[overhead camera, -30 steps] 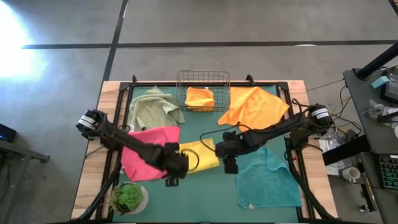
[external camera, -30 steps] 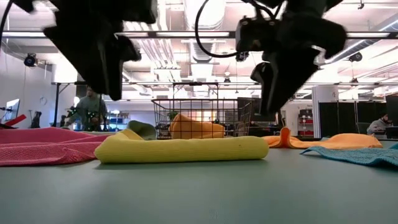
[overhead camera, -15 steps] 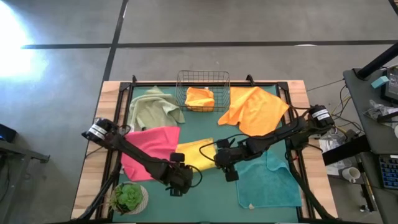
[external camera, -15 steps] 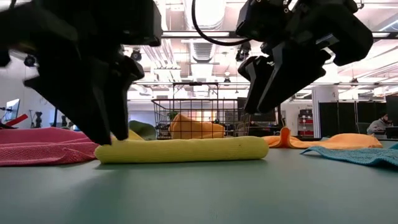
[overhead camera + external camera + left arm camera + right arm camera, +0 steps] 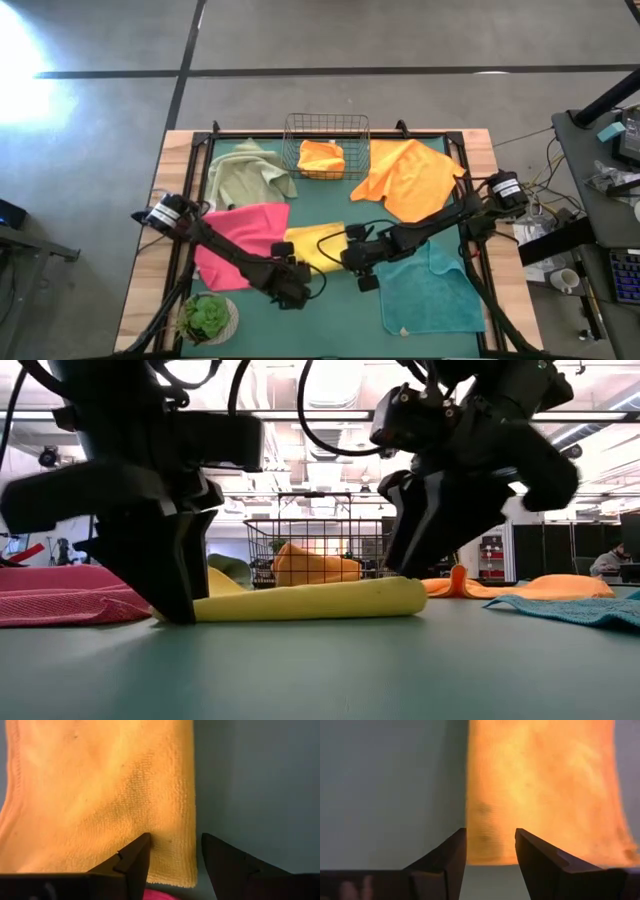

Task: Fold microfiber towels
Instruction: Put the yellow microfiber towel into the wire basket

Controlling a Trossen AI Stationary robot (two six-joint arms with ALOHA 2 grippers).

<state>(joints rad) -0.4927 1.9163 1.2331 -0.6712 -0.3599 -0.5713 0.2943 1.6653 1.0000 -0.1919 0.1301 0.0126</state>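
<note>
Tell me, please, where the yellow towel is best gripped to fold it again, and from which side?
Probably at its two near corners, from above: the yellow towel lies flat, folded once, and the open left claw and right claw each straddle one corner edge.

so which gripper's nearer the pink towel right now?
Left. The left gripper is open at the yellow towel's near corner, right beside the pink towel. The right gripper, also open, is at the yellow towel's opposite end, nearer the teal towel.
</note>
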